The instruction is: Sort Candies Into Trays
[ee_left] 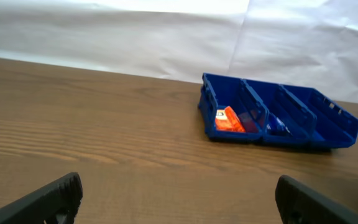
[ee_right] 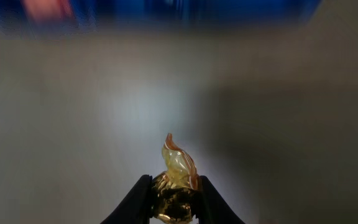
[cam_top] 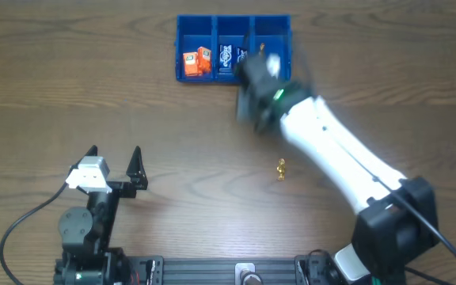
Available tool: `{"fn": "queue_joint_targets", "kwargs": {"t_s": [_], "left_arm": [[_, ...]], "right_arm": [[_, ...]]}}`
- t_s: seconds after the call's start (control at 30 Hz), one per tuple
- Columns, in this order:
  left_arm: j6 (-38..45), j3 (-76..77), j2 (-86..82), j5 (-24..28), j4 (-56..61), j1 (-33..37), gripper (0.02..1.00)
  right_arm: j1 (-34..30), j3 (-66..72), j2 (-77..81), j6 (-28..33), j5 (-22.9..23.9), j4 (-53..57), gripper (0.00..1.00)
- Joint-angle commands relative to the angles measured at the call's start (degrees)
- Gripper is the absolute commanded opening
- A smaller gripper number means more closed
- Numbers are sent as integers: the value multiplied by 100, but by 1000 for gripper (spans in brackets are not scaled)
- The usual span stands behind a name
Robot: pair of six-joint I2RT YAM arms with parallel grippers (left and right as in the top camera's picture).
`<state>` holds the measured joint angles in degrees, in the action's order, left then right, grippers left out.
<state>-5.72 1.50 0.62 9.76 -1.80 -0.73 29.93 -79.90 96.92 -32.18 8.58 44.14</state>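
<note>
Clamping a gold-wrapped candy between its jaws, the right gripper hangs just short of the blue tray ahead, mid-delivery, with the next move likely a release over the matching compartment.

Soft, even light is falling from above on the wooden surface in the top view, leaving only faint shadows; a dim one is lying beside the right arm. The far end of that arm is smearing into a blur near the blue tray, while the left arm is showing crisp. In the left wrist view the white paper backdrop is glowing bright, nearly washing out along its upper edge, and the surface is picking up a pale sheen. In the right wrist view the surface is blurring into grey with a darker shadow spreading over one side, the tray is smearing into a blue band, and the gold-wrapped candy between the right jaws is catching small glints.
</note>
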Motion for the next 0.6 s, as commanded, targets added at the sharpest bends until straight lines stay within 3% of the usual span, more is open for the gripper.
{"fn": "queue_joint_targets", "kwargs": {"t_s": [0.03,0.37,0.47,0.53,0.6], "left_arm": [[59,-118,-33,59,-181,35,998],[59,-118,-33,59,-181,35,998],[59,-118,-33,59,-181,35,998],[59,-118,-33,59,-181,35,998],[59,-118,-33,59,-181,35,998]], "right_arm": [[-940,-2133,1047,1102,337,142,191],[-1169,-2706,2594,1276,210,-570,235],[-1169,-2706,2594,1279,225,-542,393],[-1169,-2704,2586,1276,343,-476,643],[-1132,-2601,2459,1276,391,-382,660]]}}
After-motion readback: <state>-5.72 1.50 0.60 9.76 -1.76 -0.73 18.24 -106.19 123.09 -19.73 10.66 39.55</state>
